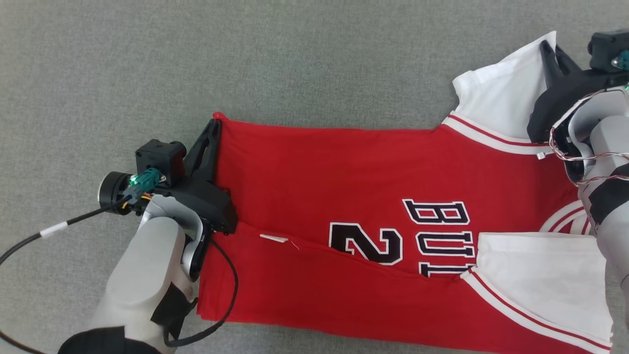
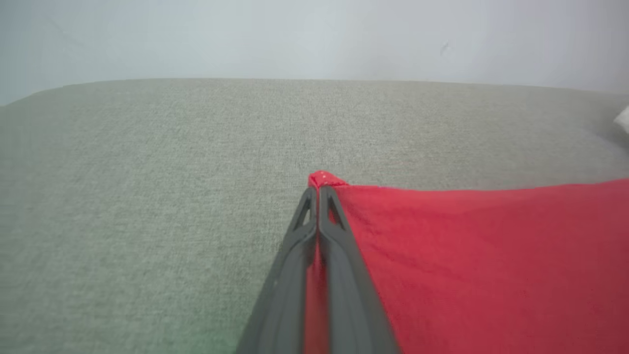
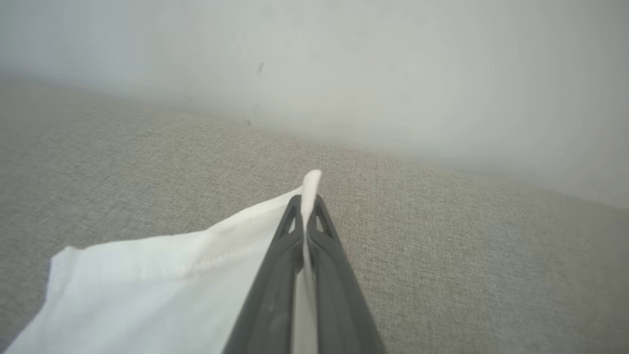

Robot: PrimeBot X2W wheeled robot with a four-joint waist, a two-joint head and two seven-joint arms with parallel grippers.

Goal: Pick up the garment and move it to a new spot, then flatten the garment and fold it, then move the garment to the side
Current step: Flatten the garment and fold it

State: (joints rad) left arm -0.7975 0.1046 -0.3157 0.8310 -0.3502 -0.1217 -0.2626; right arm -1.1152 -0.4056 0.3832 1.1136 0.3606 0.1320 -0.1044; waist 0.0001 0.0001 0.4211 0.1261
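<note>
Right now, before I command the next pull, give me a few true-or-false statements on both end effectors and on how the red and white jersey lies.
1. The left end effector is shut on a corner of the red basketball jersey with white sleeves. True.
2. The right end effector stands open over the far white sleeve. False: it is shut on that sleeve's edge.
3. The jersey's near part is folded over, covering part of the black lettering. True.
4. The jersey lies crumpled in a heap. False: it lies spread out on the grey woven surface.
</note>
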